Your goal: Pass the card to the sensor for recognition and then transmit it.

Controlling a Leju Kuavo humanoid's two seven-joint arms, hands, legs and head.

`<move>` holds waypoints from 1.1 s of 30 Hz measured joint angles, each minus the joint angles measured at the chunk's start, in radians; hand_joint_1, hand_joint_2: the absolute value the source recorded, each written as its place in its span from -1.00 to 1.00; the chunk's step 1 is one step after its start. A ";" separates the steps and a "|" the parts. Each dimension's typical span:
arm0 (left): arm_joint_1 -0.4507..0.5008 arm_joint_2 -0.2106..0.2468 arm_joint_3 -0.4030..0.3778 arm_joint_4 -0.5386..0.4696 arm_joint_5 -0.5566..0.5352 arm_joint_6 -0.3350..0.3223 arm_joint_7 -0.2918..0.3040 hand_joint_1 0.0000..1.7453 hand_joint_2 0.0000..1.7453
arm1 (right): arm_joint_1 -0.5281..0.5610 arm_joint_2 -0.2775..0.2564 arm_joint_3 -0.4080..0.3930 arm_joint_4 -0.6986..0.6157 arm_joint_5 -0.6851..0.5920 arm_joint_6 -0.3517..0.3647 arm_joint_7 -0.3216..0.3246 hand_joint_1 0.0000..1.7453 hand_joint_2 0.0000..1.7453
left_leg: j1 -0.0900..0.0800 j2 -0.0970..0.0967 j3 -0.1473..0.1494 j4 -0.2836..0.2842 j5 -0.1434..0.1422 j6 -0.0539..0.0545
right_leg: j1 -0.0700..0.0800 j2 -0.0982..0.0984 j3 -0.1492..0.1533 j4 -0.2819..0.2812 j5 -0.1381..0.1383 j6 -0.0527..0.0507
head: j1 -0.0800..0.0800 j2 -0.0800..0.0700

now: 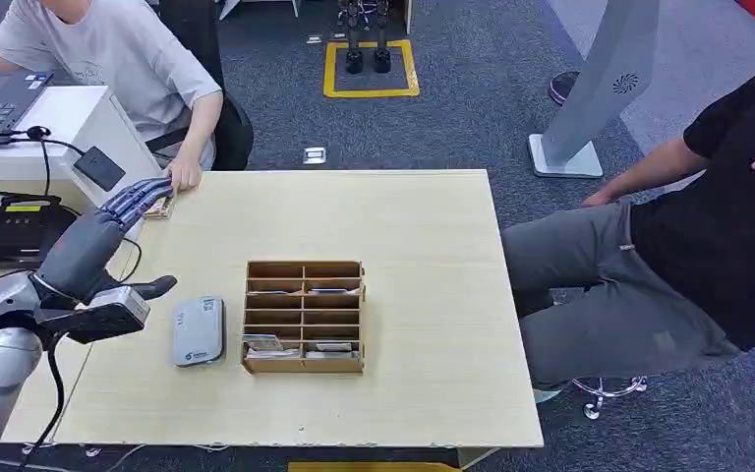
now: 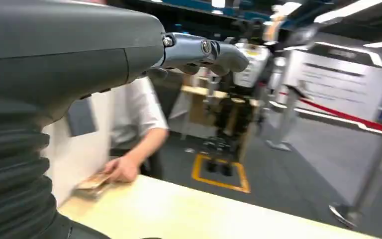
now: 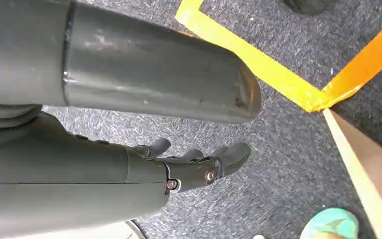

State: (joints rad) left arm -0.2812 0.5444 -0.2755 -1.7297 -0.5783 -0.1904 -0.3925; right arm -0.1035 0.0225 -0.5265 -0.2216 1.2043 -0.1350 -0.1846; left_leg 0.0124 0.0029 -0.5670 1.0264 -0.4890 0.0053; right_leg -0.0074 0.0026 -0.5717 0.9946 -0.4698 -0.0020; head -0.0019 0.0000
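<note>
Head view: left hand (image 1: 108,231), fingers together, is held well above the table, not touching card (image 1: 160,207) under person's hand (image 1: 184,178).

Pale wood table (image 1: 423,246), brown wooden organizer (image 1: 304,317), grey sensor (image 1: 200,330), speckled grey-blue carpet (image 1: 472,108).

Left arm raised and extended forward, its robot hand (image 1: 98,241) empty with fingers (image 1: 143,200) straight and together, thumb (image 1: 147,288) out to the side; right robot hand (image 3: 194,164) hangs low, fingers nearly straight, empty.
</note>
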 joint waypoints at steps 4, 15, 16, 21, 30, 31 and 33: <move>-0.023 -0.005 -0.132 -0.034 -0.129 0.096 0.056 -1.00 1.00 | -0.002 0.000 -0.016 -0.002 0.006 -0.001 0.000 -1.00 -1.00 | -0.001 0.000 0.000 0.000 0.000 0.000 | -0.001 0.000 0.000 0.000 0.000 0.000 | 0.000 0.000; -0.037 -0.145 -0.376 0.006 -0.350 0.248 0.197 -1.00 1.00 | -0.002 0.001 -0.041 -0.003 0.024 -0.001 0.003 -1.00 -1.00 | -0.001 0.000 -0.001 0.001 0.000 0.000 | -0.002 0.000 0.000 -0.001 0.001 0.001 | 0.000 0.000; -0.037 -0.159 -0.386 0.011 -0.352 0.248 0.203 -1.00 1.00 | -0.001 0.001 -0.042 -0.003 0.026 -0.001 0.003 -1.00 -1.00 | -0.001 0.000 -0.001 0.001 0.000 0.000 | -0.002 0.000 0.000 -0.001 0.001 0.001 | 0.000 0.000; -0.037 -0.244 -0.424 0.058 -0.393 0.248 0.261 -1.00 1.00 | -0.001 0.002 -0.044 -0.003 0.038 0.000 0.003 -1.00 -1.00 | -0.001 -0.001 -0.001 0.001 0.000 0.000 | -0.002 -0.001 0.000 -0.001 0.001 0.001 | 0.000 0.000; -0.040 -0.331 -0.437 0.147 -0.435 0.269 0.330 -1.00 1.00 | -0.001 0.006 -0.059 -0.002 0.048 0.002 0.003 -1.00 -1.00 | -0.001 0.000 -0.001 0.001 0.000 0.000 | -0.002 0.000 -0.001 -0.001 0.001 0.001 | 0.000 0.000; -0.041 -0.334 -0.435 0.160 -0.434 0.269 0.330 -1.00 1.00 | -0.001 0.006 -0.060 -0.002 0.054 0.002 0.003 -1.00 -1.00 | -0.001 0.000 -0.001 0.001 0.000 0.000 | -0.002 0.000 -0.001 -0.001 0.001 0.001 | 0.000 0.000; -0.040 -0.339 -0.428 0.182 -0.433 0.270 0.336 -1.00 1.00 | -0.001 0.006 -0.062 -0.002 0.059 0.002 0.003 -1.00 -1.00 | -0.001 0.000 -0.001 0.001 0.000 0.000 | -0.002 0.000 -0.001 -0.001 0.001 0.001 | 0.000 0.000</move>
State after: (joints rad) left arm -0.3216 0.2056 -0.7034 -1.5473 -1.0109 0.0794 -0.0561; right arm -0.1046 0.0290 -0.5882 -0.2239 1.2631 -0.1331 -0.1812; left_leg 0.0111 0.0025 -0.5682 1.0271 -0.4893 0.0057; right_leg -0.0090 0.0022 -0.5722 0.9941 -0.4689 -0.0009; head -0.0019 0.0000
